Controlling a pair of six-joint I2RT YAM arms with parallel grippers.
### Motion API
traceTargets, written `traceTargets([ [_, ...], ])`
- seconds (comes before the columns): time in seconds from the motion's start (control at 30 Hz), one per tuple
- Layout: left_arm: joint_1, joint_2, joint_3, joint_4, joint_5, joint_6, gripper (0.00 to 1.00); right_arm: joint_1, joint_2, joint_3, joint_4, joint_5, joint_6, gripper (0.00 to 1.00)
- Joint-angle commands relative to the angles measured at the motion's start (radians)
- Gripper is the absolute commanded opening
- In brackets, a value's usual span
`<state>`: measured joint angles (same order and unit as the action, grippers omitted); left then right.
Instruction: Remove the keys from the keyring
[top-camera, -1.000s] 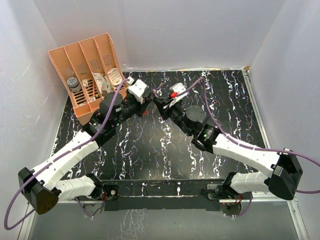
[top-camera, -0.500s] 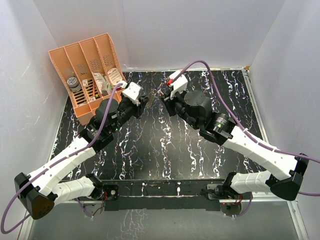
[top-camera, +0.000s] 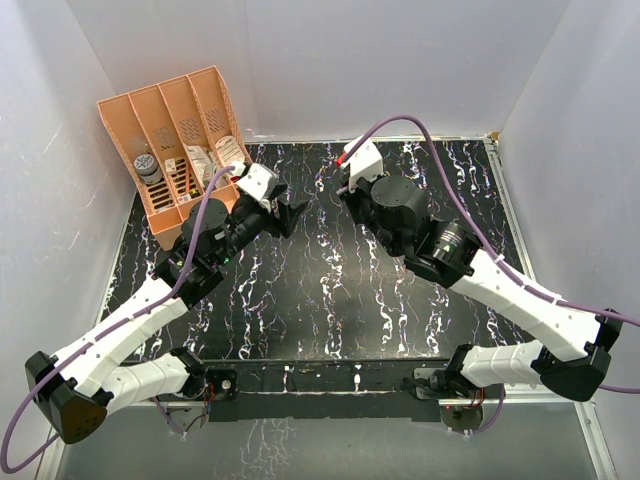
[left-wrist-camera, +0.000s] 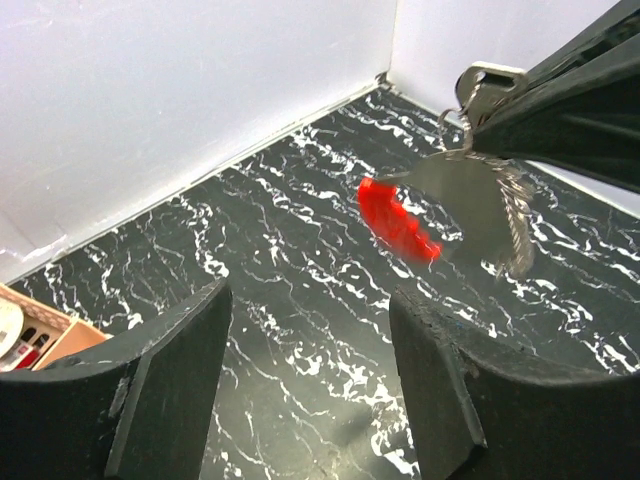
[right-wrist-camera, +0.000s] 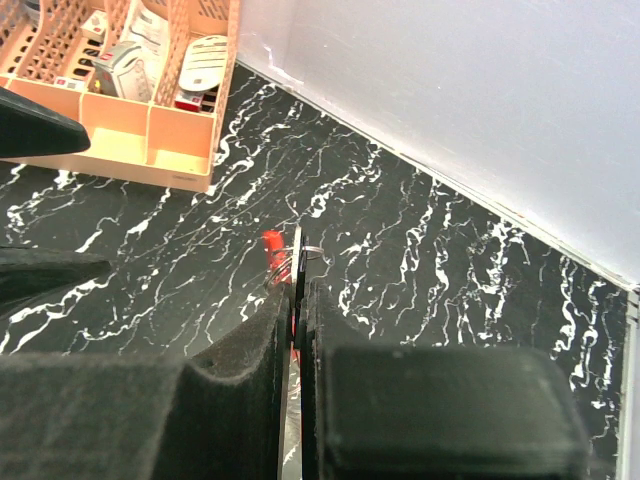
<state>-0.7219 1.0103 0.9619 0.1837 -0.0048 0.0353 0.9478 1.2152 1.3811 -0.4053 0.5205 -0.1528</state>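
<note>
My right gripper (right-wrist-camera: 300, 290) is shut on a thin flat silver key (right-wrist-camera: 297, 262), seen edge-on between its pads. A thin metal ring (right-wrist-camera: 313, 250) and the red tag of the keyring (right-wrist-camera: 272, 248) stick out just past the fingertips. In the left wrist view the silver key (left-wrist-camera: 468, 195) and the red tag (left-wrist-camera: 398, 218) hang from the right fingers (left-wrist-camera: 560, 110), above the table. My left gripper (left-wrist-camera: 310, 300) is open and empty, a short way off, facing the bunch. In the top view the left gripper (top-camera: 290, 213) and the right gripper (top-camera: 343, 188) stand apart near the back middle.
A peach organiser (top-camera: 160, 120) with small items stands at the back left and also shows in the right wrist view (right-wrist-camera: 150, 130). White walls close the black marbled table (top-camera: 330, 290) on three sides.
The two grippers were close together; the left one has opened. The right gripper has moved to the right with the bunch.
</note>
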Motion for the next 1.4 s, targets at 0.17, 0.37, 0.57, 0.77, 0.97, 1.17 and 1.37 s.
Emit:
traceTargets([
  [0.17,0.003,-0.017,0.008,0.22,0.04,-0.035,0.39,0.011,-0.023,0.061,0.061,0.036,-0.04,0.0],
  [0.37,0.003,0.051,0.073,0.253,0.219,-0.063,0.39,0.022,-0.03,0.056,0.067,0.042,-0.033,0.0],
  [0.57,0.005,0.118,0.106,0.236,0.316,0.004,0.4,0.032,-0.046,0.049,0.075,0.019,-0.023,0.0],
  [0.77,0.004,0.12,0.083,0.293,0.331,0.022,0.41,0.035,-0.062,0.042,0.078,0.005,-0.026,0.0],
  [0.97,0.004,0.124,0.069,0.347,0.321,0.03,0.41,0.037,-0.066,0.036,0.086,-0.004,-0.028,0.0],
  [1.17,0.004,0.144,0.077,0.36,0.304,0.043,0.38,0.041,-0.069,0.038,0.093,-0.017,-0.028,0.0],
  [1.37,0.003,0.174,0.091,0.37,0.273,0.069,0.33,0.048,-0.065,0.057,0.073,-0.045,-0.032,0.0],
])
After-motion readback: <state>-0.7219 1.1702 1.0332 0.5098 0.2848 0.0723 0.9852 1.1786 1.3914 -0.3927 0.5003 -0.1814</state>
